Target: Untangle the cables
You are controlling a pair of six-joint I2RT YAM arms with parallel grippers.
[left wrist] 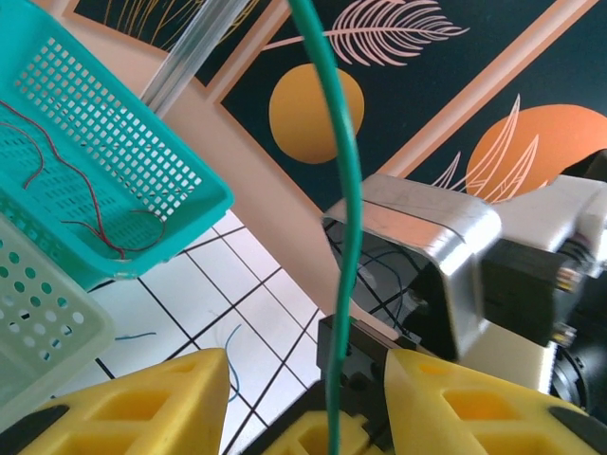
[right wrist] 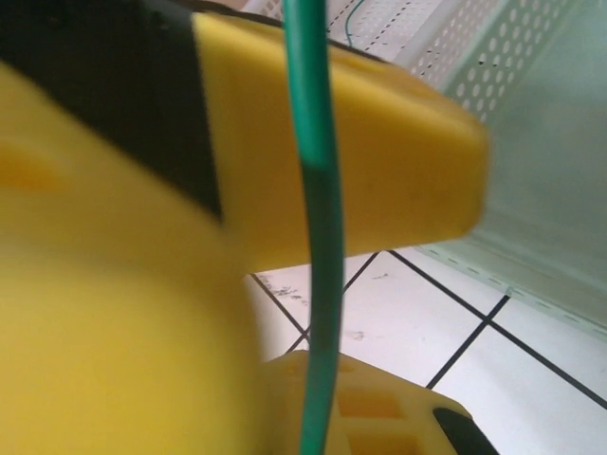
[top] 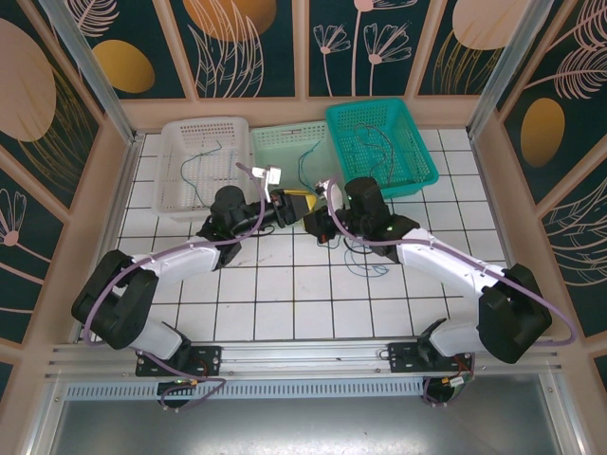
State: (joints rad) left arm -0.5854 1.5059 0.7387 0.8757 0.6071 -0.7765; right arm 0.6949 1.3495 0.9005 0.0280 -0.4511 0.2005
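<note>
Green cable (right wrist: 318, 237), thin, slightly bowed, tight in closed right gripper (right wrist: 308, 408), loose between half-parted jaws of left gripper (left wrist: 305, 365).

Bright, even light from above fills the white gridded tabletop (top: 285, 294); the shadows on it are soft and faint. The overhead view is sharp, its straight lines bowing slightly near the edges. In the right wrist view the yellow plastic gripper fingers (right wrist: 114, 332) smear into blur (far too close), and the thin green wire (right wrist: 321, 237) is soft-edged. In the left wrist view a brushed silver metal housing (left wrist: 417, 227) carries pale glare.
</note>
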